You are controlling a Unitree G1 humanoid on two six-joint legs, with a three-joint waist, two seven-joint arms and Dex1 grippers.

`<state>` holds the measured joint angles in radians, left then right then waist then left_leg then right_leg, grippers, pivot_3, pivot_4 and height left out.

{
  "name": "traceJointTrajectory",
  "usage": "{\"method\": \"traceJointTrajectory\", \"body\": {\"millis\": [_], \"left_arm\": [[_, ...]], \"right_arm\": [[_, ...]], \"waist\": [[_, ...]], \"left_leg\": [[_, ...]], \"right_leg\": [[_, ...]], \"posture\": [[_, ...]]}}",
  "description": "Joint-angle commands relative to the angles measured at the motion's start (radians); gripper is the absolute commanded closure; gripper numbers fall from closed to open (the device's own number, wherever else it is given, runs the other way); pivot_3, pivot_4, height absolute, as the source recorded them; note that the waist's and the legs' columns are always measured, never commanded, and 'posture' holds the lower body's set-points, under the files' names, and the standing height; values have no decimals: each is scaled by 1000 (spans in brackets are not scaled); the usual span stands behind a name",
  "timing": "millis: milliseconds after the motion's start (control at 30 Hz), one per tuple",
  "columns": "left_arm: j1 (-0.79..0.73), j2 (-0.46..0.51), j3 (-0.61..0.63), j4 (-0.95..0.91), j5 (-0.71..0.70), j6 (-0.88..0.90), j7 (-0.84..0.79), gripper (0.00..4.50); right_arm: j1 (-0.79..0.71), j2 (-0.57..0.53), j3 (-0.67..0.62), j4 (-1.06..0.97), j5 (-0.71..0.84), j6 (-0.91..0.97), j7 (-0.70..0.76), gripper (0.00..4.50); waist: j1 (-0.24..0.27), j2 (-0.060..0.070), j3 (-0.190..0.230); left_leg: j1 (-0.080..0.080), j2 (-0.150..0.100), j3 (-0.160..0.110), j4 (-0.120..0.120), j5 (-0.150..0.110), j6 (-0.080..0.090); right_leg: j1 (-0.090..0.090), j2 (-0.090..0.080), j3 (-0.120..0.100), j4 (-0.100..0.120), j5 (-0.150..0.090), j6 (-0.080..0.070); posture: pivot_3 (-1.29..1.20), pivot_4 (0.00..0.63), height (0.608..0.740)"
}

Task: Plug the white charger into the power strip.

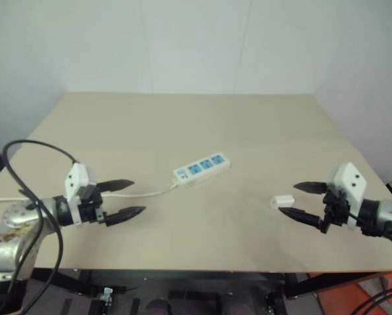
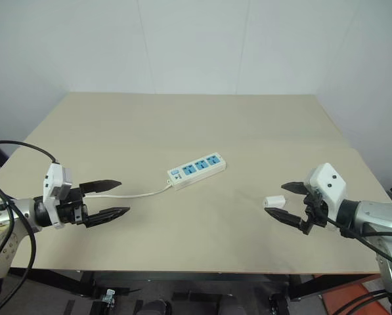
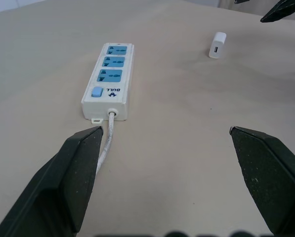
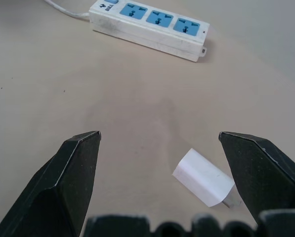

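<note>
Between our right gripper's (image 4: 157, 140) wide, empty jaws: small white rounded plastic charger (image 4: 204, 177), lying flat | ahead of left gripper's (image 3: 164, 136) spread, empty jaws: long white three-socket power strip (image 3: 109, 79) | risk: charger skids if we close off-centre.

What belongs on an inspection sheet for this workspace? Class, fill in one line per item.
Surface: beige table, level, bare apart from the job's things.
Job's things: strip near the middle, three blue sockets unused; charger lying loose, unplugged.
Clutter: nothing seen.
Grippers: left gripper open, holding nothing; right gripper open beside the charger, not gripping it.
Cables: white cord runs from the strip toward the left gripper.
Surroundings: white wall behind the table.
</note>
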<state>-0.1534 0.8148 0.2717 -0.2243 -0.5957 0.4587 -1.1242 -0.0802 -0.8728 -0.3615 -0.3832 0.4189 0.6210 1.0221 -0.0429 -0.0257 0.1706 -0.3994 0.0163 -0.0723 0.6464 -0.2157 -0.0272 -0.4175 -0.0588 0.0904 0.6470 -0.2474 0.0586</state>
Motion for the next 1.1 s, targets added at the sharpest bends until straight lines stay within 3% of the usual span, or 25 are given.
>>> {"method": "traceJointTrajectory", "body": {"millis": [33,333,467,667,900,1100], "left_arm": [[-16,11,3,-23,-13,-6,0,26],[-28,6,-15,-13,-4,-13,3,26],[-100,-32,-96,60,133,-64,112,26],[-348,-186,-269,362,301,-168,185,26],[-543,-383,-342,695,372,-355,169,26],[-653,-459,-355,977,452,-538,190,26]], "right_arm": [[1,-19,-20,-23,28,-18,-3,0],[5,-26,-22,-32,45,-17,-11,0],[3,-24,-19,-32,51,-21,-15,0],[-26,-24,0,-36,58,-24,-25,0],[-29,-17,0,-67,67,-19,-46,0],[-27,-20,-19,-102,96,-3,-70,0]], "waist": [[0,0,0],[0,0,0],[5,0,0],[15,-1,1],[21,-2,1],[19,-2,1]], "left_leg": [[0,0,0,0,0,0],[0,0,0,0,0,0],[0,0,0,0,0,0],[9,-1,0,0,0,0],[8,-1,0,0,0,0],[8,-2,-1,0,0,0]], "right_leg": [[0,0,0,0,0,0],[0,0,0,0,0,0],[1,0,0,0,0,0],[13,0,-1,-5,0,2],[12,0,-1,-5,3,-2],[13,0,0,-5,2,0]], "posture": [[0,150,740],[0,150,740],[0,150,740],[0,150,740],[0,150,740],[0,150,740]]}}
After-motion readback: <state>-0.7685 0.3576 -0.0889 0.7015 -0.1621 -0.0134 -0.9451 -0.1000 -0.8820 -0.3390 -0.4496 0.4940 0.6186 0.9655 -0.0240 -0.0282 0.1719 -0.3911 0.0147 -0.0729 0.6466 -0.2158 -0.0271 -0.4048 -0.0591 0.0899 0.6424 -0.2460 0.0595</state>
